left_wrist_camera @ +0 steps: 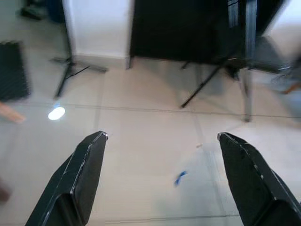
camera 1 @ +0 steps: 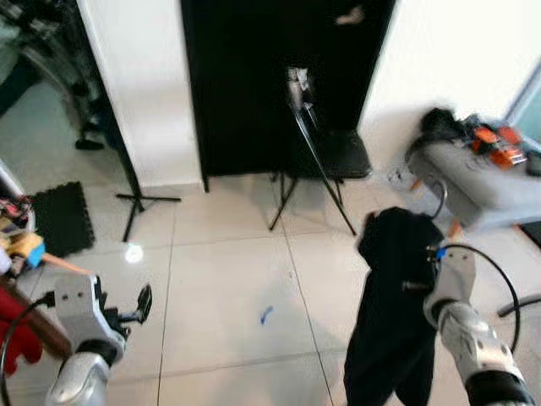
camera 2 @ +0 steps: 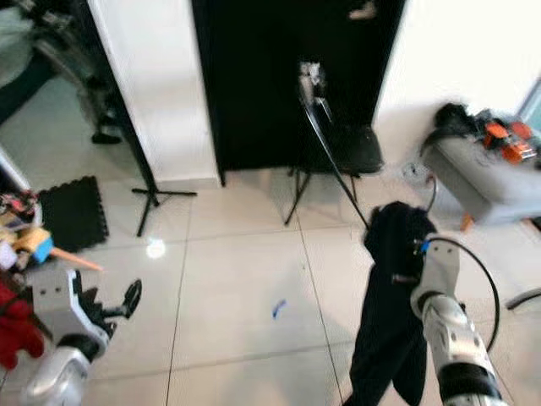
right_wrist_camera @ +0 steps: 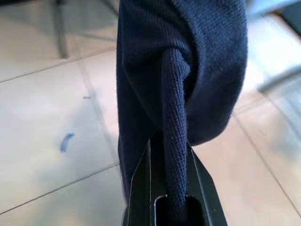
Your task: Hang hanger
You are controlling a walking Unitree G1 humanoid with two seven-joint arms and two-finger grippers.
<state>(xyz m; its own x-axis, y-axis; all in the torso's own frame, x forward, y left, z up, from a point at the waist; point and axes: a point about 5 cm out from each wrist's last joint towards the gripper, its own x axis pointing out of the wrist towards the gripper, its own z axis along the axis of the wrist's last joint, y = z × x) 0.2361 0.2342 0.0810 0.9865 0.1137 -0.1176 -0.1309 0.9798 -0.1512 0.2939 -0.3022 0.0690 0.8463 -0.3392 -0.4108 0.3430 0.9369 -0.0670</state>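
Note:
A dark navy garment (camera 1: 393, 313) hangs from my right gripper (right_wrist_camera: 169, 188) at the right, low over the tiled floor. The right wrist view has a thick fold of the knit cloth (right_wrist_camera: 183, 70) pinched between the two black fingers (right_wrist_camera: 141, 183), which stand shut on it. Whether a hanger is inside the cloth cannot be made out. My left gripper (camera 1: 142, 304) is raised at the lower left, open and holding nothing; in the left wrist view its fingertips (left_wrist_camera: 94, 141) stand wide apart over bare tiles.
A black folding chair (camera 1: 334, 152) stands ahead before a black door (camera 1: 254, 76). A tripod stand (camera 1: 135, 194) and black mat (camera 1: 61, 216) are at the left. A grey bench (camera 1: 478, 178) with orange items is at the right. A blue scrap (camera 1: 266, 315) lies on the floor.

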